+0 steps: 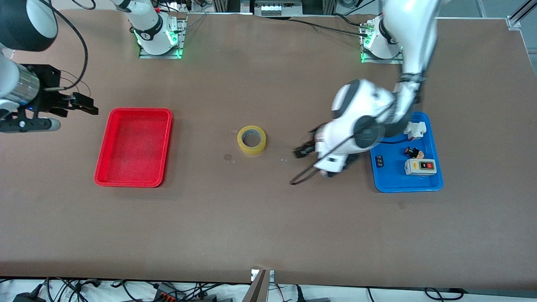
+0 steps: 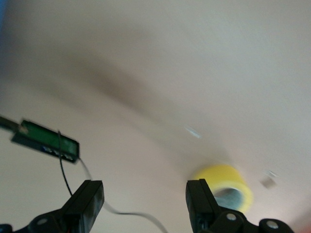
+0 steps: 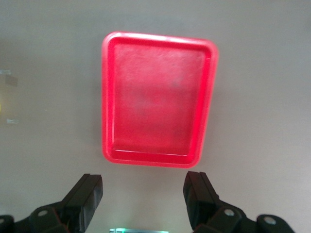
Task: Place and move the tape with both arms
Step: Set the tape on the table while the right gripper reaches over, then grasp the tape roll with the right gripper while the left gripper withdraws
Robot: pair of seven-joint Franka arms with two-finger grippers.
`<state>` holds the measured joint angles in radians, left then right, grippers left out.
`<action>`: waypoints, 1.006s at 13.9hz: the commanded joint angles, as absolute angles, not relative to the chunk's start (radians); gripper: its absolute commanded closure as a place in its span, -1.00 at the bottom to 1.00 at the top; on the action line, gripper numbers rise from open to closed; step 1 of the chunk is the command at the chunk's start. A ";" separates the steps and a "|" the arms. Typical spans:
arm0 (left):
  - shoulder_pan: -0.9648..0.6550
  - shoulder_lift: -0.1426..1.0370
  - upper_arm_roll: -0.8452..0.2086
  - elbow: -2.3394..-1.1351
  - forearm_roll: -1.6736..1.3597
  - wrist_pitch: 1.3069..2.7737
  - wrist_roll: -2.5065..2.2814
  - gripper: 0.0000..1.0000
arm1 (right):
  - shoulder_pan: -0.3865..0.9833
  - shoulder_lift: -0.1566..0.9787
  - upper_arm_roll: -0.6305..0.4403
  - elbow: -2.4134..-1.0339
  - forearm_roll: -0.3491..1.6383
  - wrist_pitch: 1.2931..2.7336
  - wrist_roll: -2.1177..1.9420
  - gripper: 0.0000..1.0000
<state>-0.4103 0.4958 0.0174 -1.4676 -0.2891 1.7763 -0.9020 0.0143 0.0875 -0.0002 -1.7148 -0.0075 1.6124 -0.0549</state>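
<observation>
Brown table [image 1: 268,226] all around, red tray [image 1: 134,147] toward my right arm's end, blue tray [image 1: 388,182] toward my left's. The tape [image 1: 251,139] lies flat between them, nobody gripping it. My left gripper [image 1: 303,152] hangs just beside it, jaws spread wide and empty. My right gripper [image 1: 86,105] waits beside the red tray, also gaping, holding nothing. Guessing it's handover time: my right needs to come over and pick the roll up.

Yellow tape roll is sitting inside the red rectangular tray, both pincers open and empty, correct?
Not quite. The yellow translucent tape roll lies on the bare brown table, between the red rectangular plastic tray and the blue tray; the front view shows it. The red tray holds nothing. The left pincer and the right pincer are open and empty.
</observation>
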 commanded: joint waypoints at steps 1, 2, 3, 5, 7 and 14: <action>-0.306 0.368 0.014 -1.558 -0.212 1.640 -0.733 -1.00 | 0.073 0.147 0.011 -1.689 0.025 1.611 -0.068 -0.99; -0.269 0.336 0.011 -1.572 -0.168 1.597 -0.654 -1.00 | 0.127 0.181 0.011 -1.687 0.026 1.627 -0.057 -0.99; -0.229 0.303 0.008 -1.578 -0.134 1.563 -0.597 -1.00 | 0.190 0.207 0.012 -1.689 0.025 1.679 -0.052 -0.99; -0.164 0.235 0.011 -1.598 -0.124 1.508 -0.462 -1.00 | 0.277 0.265 0.011 -1.687 0.026 1.750 -0.013 -0.99; -0.106 0.157 0.009 -1.626 -0.094 1.464 -0.341 -1.00 | 0.348 0.325 0.012 -1.687 0.026 1.827 -0.005 -0.99; 0.054 -0.017 0.000 -1.632 0.009 1.443 0.012 -1.00 | 0.592 0.583 0.012 -1.598 0.026 2.035 0.435 -0.99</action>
